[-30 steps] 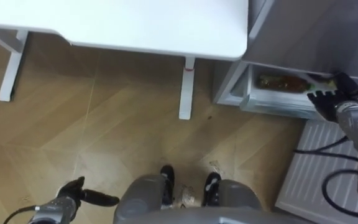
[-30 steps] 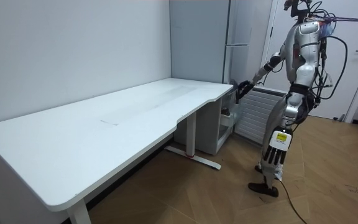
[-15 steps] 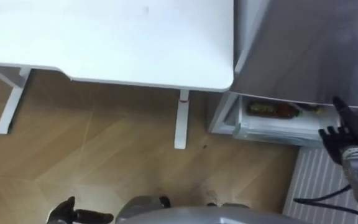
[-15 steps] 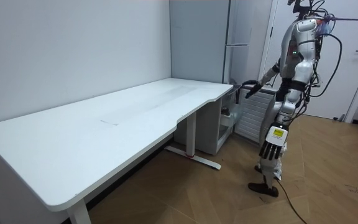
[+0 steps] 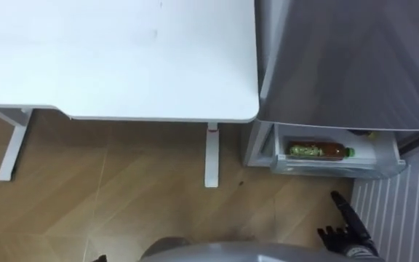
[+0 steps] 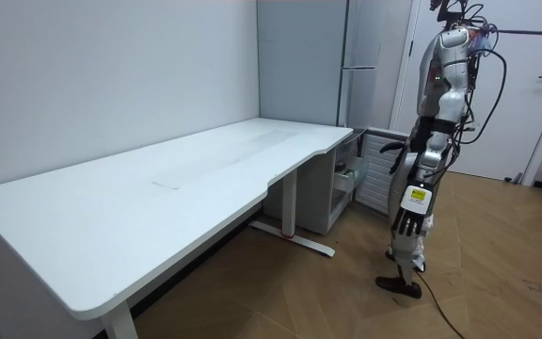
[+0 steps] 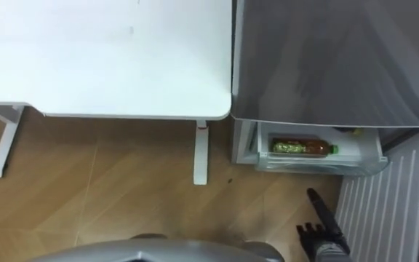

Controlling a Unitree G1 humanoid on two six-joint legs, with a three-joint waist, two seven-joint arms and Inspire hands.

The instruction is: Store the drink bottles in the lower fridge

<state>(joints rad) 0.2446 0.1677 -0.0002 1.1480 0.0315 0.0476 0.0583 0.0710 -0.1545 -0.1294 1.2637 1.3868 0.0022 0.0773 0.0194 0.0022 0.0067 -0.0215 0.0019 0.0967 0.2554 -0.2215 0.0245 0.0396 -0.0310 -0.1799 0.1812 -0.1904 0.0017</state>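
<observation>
position: i stand on the wood floor (image 5: pixel 122 196), facing the grey fridge (image 5: pixel 348 65), which stands just beside the right end of the white desk (image 5: pixel 115 58).

lower fridge drawer (image 5: pixel 340 166): pulled out at the foot of the fridge, its pale front edge toward me.

bottle (image 5: pixel 315 150): one, lying on its side inside that drawer, lengthwise along the front. its contents are amber and its green cap points to my right.

right hand (image 5: pixel 346 227): seen at the lower right, below the drawer and apart from it. fingers are straight and spread, and it holds nothing. just to its right is the ribbed white inner face of the open fridge door (image 5: pixel 406 211).

left hand (image 6: pixel 405 224): in the room view it hangs beside my thigh, fingers loose and pointing down, empty.
</observation>
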